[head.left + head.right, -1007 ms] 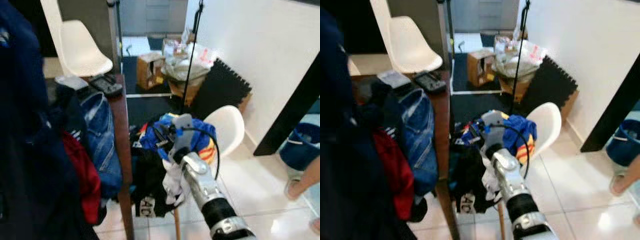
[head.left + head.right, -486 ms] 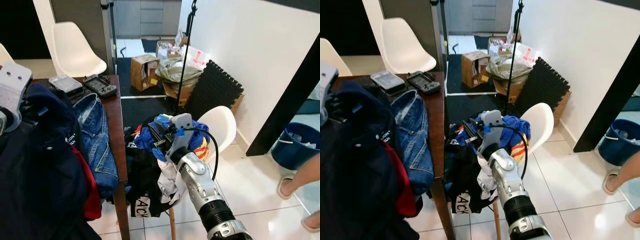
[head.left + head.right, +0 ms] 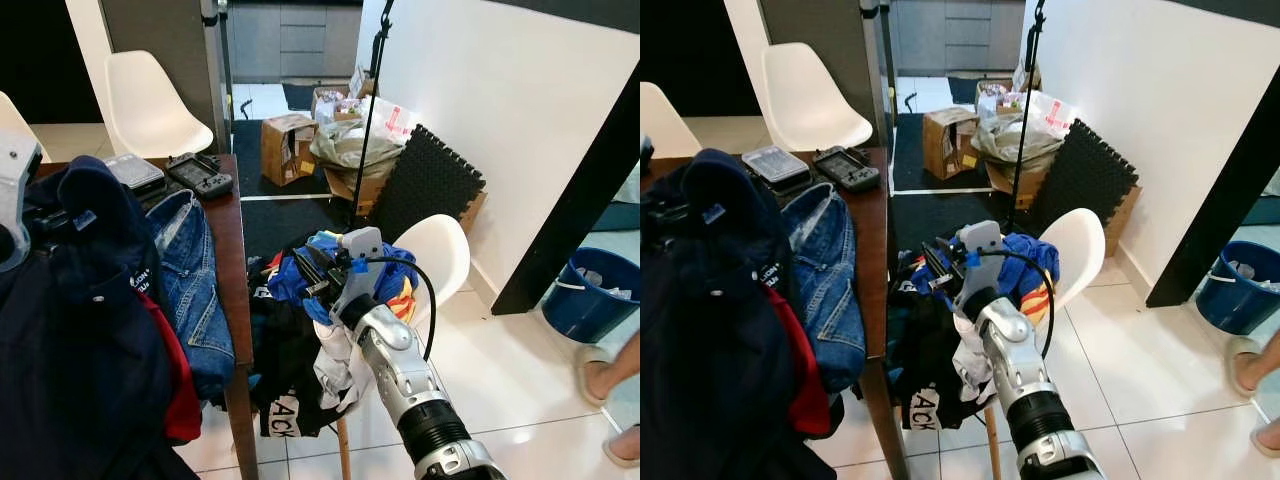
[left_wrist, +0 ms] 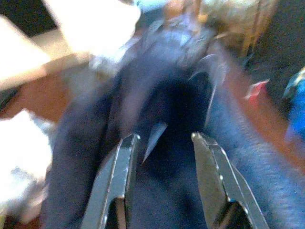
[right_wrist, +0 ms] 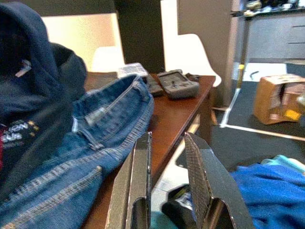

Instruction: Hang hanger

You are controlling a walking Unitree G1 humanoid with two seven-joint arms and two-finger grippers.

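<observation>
My left gripper: fingers spread over navy hoodie. My right gripper: fingers parted, empty, above blue clothes on white chair.

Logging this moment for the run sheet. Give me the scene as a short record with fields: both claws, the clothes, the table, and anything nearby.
left claw: open, fingers apart over the navy hoodie
right claw: open, empty, held above the clothes pile
hanger: none can be made out
wooden table: carries the hoodie, blue jeans, two handheld devices
clothes pile: heaped on a white chair beside the table
nearby: blue bucket, a person's foot
</observation>
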